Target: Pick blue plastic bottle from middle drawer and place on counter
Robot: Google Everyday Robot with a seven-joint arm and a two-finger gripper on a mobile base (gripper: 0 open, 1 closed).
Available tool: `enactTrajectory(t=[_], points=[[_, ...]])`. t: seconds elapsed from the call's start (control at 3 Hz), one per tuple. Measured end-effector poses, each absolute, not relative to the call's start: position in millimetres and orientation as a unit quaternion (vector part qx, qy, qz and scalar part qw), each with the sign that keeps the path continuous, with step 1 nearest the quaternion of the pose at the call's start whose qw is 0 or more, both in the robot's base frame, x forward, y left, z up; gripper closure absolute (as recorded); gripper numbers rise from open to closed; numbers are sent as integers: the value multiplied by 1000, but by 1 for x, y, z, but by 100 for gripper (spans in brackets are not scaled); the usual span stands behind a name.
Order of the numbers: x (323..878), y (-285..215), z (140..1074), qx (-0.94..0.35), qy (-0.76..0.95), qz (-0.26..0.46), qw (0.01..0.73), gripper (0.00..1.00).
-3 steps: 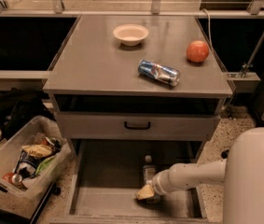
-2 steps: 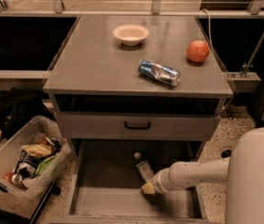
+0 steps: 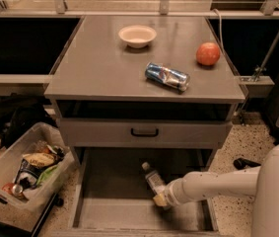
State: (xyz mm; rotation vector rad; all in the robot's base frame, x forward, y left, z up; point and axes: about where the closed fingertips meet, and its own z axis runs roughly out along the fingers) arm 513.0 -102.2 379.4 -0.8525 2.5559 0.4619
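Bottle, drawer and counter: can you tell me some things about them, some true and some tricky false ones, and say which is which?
1. The bottle is inside the open drawer. True.
2. The bowl is in the drawer too. False: it sits on the counter.
3. The gripper is down in the drawer, at the bottle's bottom end. True.
4. The can stands upright. False: it lies on its side on the counter.
5. The red fruit is inside the bowl. False: it sits on the counter, apart from the bowl.
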Motion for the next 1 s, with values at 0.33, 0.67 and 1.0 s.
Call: enactTrajectory(t=[0.33,0.67,1.0], points=[[508,-107,393,-306,914,164,209,100],[474,-108,440,-336,897,162,236,100],[444,-105,515,-372,874,152,275,100]])
